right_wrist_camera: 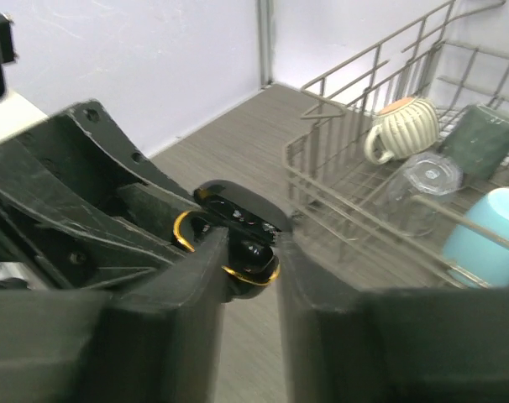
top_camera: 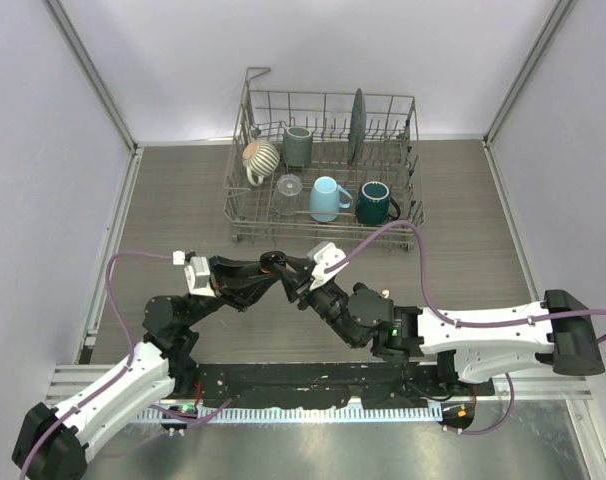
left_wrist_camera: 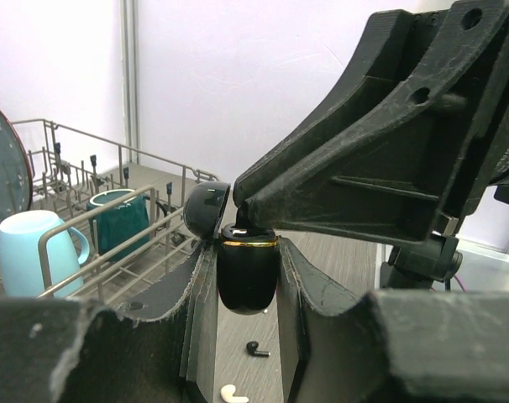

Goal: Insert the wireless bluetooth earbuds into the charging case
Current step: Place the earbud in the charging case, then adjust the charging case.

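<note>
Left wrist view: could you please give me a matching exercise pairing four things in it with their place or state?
Things:
1. case
2. lid
3. black earbud
4. blue mug

Place or state:
A. in the rack
B. lying on the table
C. held in the left claw
D. hinged open

Pairs: 1-C, 2-D, 3-B, 4-A.

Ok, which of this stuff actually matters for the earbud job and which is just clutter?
Job: charging case, held by left gripper; black earbud and cream earbud on the table below it.
Clutter: dish rack, blue mug, teal mug, ribbed mug, grey mug, plate, glass.
</note>
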`<state>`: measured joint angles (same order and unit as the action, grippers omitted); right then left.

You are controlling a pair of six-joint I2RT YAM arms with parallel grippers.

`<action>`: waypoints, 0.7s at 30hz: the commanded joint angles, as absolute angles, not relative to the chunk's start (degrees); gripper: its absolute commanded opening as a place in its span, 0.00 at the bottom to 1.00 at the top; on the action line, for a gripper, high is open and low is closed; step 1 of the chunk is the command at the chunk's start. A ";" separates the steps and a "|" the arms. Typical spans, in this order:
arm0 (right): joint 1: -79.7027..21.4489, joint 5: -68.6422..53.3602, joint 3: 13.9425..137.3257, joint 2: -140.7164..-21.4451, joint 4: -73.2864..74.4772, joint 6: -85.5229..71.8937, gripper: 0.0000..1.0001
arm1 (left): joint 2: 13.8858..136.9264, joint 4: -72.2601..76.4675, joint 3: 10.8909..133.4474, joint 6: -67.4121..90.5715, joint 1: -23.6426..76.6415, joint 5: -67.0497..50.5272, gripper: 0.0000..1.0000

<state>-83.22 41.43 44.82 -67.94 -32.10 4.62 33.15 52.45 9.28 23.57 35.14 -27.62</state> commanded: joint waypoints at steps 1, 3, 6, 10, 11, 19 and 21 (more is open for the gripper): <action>-83.58 40.60 49.30 -67.68 -28.66 -3.40 0.56 | 32.78 56.16 9.49 22.24 35.07 -26.19 0.00; -83.58 42.44 50.01 -66.54 -27.87 -5.96 0.70 | 32.78 56.16 9.41 22.06 35.07 -26.28 0.00; -83.15 44.03 51.15 -63.82 -25.50 -10.45 0.79 | 32.78 56.16 9.14 21.88 35.07 -26.46 0.00; -78.42 44.91 52.29 -59.17 -18.23 -19.93 0.82 | 32.78 56.16 8.88 21.62 35.07 -26.54 0.00; -76.83 44.04 52.73 -58.19 -15.76 -25.95 0.82 | 32.78 56.08 8.88 21.45 35.07 -26.54 0.00; -58.28 14.45 51.95 -54.75 -1.94 -47.54 0.83 | 32.70 56.42 9.23 20.65 35.07 -26.89 0.00; -56.79 5.92 51.59 -56.33 -2.28 -50.43 0.84 | 32.70 56.60 9.49 20.22 35.07 -26.81 0.00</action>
<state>-58.87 25.56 51.09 -54.15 -6.70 -38.59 33.12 53.08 8.97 21.98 35.14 -27.07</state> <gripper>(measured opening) 0.833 0.314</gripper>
